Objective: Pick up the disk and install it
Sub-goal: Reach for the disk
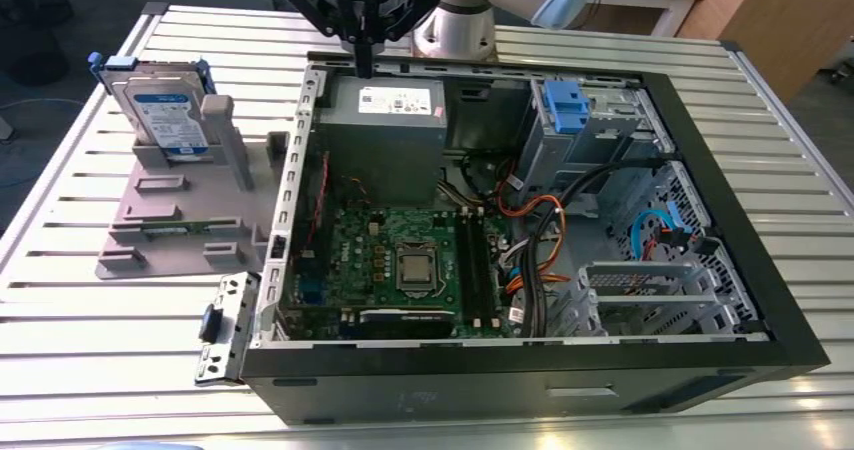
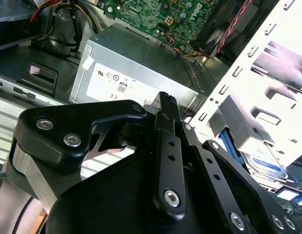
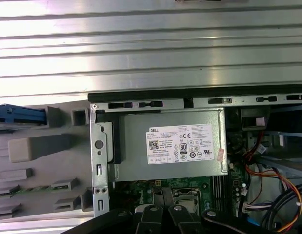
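The black claw (image 1: pixel 363 68) hung over the rear edge of the open black computer case (image 1: pixel 747 300). Its fingers were clenched together on nothing, with the tips pointing down just above the large grey metal box with a white sticker (image 1: pixel 387 110). The second wrist view showed the claw (image 2: pixel 165 100) pressed shut over that same box (image 2: pixel 136 73).

The disk (image 1: pixel 167 110), a flat silver-grey metal drive with a white and blue label in a blue plastic bracket, stood upright on its edge in a grey plastic stand (image 1: pixel 174 210). The stand rested on the slatted metal surface (image 1: pixel 80 310), outside the case toward the exterior view's left. The disk was well apart from the claw and untouched, with the case's perforated side wall between them. Inside the case lay a green circuit board (image 1: pixel 400 250), and a small blue plastic clip (image 1: pixel 567 105) sat toward the exterior view's right.
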Motion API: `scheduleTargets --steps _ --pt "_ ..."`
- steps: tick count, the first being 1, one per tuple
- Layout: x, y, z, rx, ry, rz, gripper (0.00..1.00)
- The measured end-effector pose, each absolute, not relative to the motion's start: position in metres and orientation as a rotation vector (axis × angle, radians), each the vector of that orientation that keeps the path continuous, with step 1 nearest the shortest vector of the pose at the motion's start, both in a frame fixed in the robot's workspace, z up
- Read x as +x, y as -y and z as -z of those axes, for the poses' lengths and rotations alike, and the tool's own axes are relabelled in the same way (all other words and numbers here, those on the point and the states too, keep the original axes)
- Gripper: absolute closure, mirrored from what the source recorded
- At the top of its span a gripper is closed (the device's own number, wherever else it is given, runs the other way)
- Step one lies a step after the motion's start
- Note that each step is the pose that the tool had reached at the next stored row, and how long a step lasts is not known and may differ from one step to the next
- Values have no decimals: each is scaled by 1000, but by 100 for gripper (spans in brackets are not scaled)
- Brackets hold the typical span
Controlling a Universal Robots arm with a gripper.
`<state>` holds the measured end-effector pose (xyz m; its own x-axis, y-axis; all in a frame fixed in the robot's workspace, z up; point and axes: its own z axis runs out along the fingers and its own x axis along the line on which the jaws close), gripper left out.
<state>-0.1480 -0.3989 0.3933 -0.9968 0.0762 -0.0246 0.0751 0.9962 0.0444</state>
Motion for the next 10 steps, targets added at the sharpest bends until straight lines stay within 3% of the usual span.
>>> scheduleTargets --steps 10 --pt "-150 399 -393 118 -3112 -68 89"
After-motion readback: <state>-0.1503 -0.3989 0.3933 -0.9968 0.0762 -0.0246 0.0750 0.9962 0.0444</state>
